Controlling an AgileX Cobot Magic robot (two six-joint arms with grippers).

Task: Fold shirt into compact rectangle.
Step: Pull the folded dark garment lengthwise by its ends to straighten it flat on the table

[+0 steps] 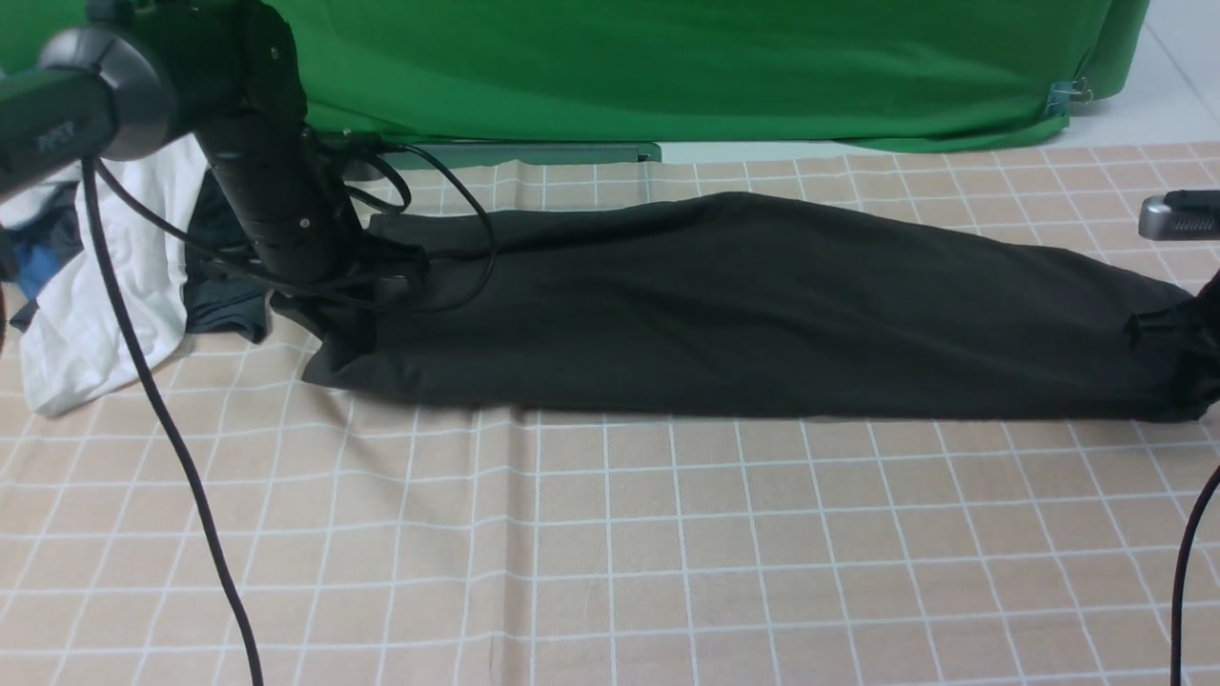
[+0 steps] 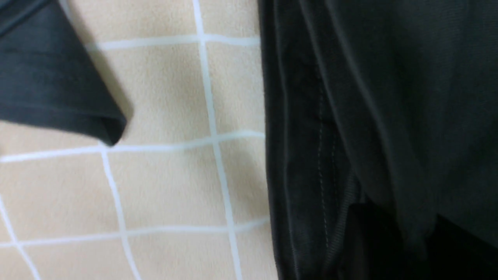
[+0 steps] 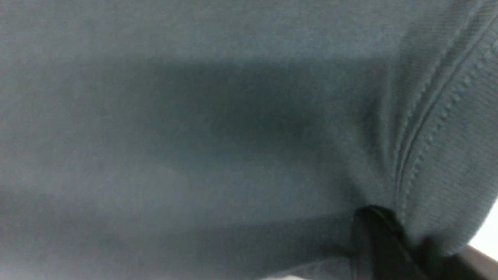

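Your shirt point(image 1: 743, 305) lies on the bench point(image 1: 610, 534) as one long folded band, so the crosswise folds look still undone; the right end effector point(image 1: 1182, 333) pinches its bunched end, and the left end effector is closed on the other.

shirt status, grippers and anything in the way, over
Left gripper and right gripper each shut on an end of the shirt. Shirt stretched in a long band across the table. Clothes pile close beside its left end.
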